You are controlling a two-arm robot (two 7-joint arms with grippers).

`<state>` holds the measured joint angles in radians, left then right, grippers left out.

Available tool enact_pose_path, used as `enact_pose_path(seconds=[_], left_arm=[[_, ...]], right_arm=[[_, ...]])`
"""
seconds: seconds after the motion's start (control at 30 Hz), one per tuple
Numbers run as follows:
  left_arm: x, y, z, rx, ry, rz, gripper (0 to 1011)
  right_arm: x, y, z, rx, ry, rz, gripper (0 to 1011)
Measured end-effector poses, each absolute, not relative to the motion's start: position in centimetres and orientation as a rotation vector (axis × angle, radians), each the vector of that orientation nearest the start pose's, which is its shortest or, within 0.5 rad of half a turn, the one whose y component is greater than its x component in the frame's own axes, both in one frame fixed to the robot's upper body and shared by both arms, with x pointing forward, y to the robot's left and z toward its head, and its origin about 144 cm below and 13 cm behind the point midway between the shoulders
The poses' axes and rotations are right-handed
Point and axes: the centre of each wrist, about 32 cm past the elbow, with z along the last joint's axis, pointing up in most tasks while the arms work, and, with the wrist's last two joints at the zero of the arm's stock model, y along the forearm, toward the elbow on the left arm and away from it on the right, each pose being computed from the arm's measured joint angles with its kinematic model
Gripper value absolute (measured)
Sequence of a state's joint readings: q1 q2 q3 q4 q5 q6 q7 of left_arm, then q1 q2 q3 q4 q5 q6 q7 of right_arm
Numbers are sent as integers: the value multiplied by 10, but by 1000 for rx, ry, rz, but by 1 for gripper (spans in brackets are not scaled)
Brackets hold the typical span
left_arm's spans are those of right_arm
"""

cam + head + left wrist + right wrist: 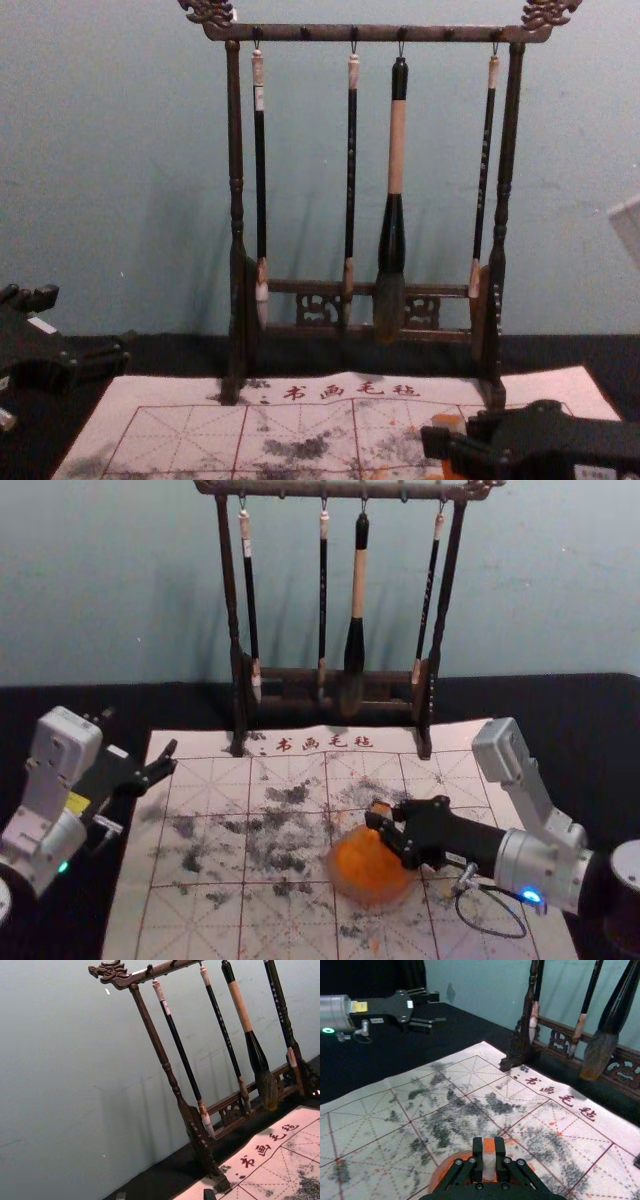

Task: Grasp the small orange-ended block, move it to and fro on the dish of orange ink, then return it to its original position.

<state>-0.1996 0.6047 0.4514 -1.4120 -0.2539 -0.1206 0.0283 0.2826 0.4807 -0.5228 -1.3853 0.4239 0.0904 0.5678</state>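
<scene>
1. Head view: we are seeing the right gripper (pixel 384 827) reaching in from the right, pinching the small orange-ended block (pixel 381 808) at the far part of the dish of orange ink (pixel 368 872). We are finding the left gripper (pixel 140 737) off the left side of the felt mat (pixel 125 900), fingers spread. Beyond, we are noting a rack (pixel 290 489) bearing four brushes (pixel 360 580).
2. Left wrist view: we are observing the left gripper's (pixel 165 1196) two fingertips standing apart, with the rack and brushes ahead.
3. Right wrist view: we are recording the right gripper (pixel 489 1144) pressing on both sides of the block, its orange end up and its pale part below, in front of the dish. We are not able to tell whether block and ink are touching.
4. Chest view: we are logging the right gripper at the lower right, the block's orange showing by its fingertips; the left gripper is sitting at the left edge, spread.
</scene>
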Motion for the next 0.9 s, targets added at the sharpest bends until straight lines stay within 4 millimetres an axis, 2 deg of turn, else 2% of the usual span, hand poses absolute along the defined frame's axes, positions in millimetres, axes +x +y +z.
enact_pose_path(seconds=[0.37, 0.9], left_arm=[[489, 310, 1140, 304, -285, 1248, 1001], [489, 310, 1140, 304, -285, 1248, 1001]], right_arm=[[495, -249, 1142, -248, 104, -586, 92], [497, -238, 1130, -191, 65, -592, 91]])
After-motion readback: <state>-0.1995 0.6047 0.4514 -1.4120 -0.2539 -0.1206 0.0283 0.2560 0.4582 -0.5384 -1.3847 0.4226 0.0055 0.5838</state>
